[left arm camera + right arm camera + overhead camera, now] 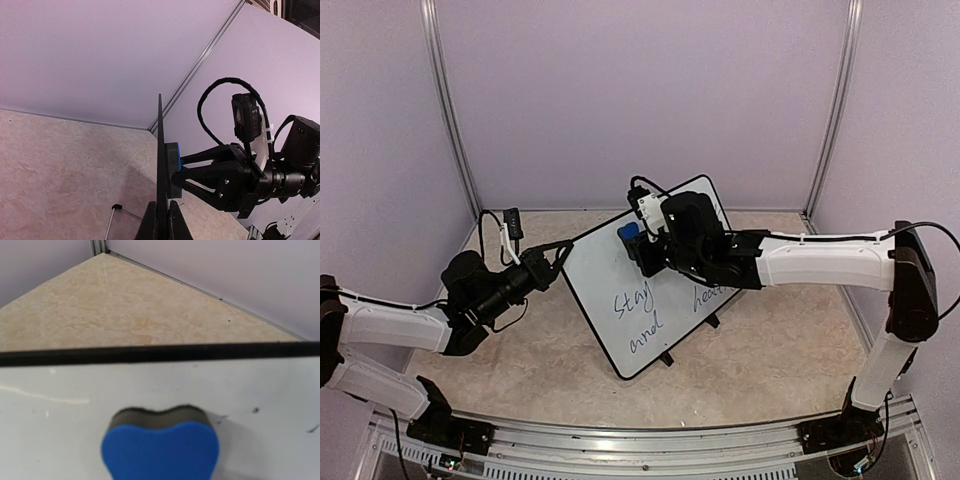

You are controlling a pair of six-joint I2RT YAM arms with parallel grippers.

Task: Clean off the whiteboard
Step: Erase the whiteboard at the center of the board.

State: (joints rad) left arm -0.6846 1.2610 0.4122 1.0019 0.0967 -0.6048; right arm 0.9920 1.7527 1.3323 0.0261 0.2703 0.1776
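Note:
The whiteboard stands tilted on the middle of the table, with dark handwriting on its lower half. My left gripper is shut on its left rim. In the left wrist view the board shows edge-on, pinched between my left gripper's two black fingers. My right gripper is shut on a blue-backed eraser and presses it flat against the upper part of the board. In the right wrist view the eraser sits just below the black rim; small dark specks lie to its right.
The board's stand feet rest on the beige table; a wire leg shows behind the board. Lilac walls with metal corner posts close in the back and both sides.

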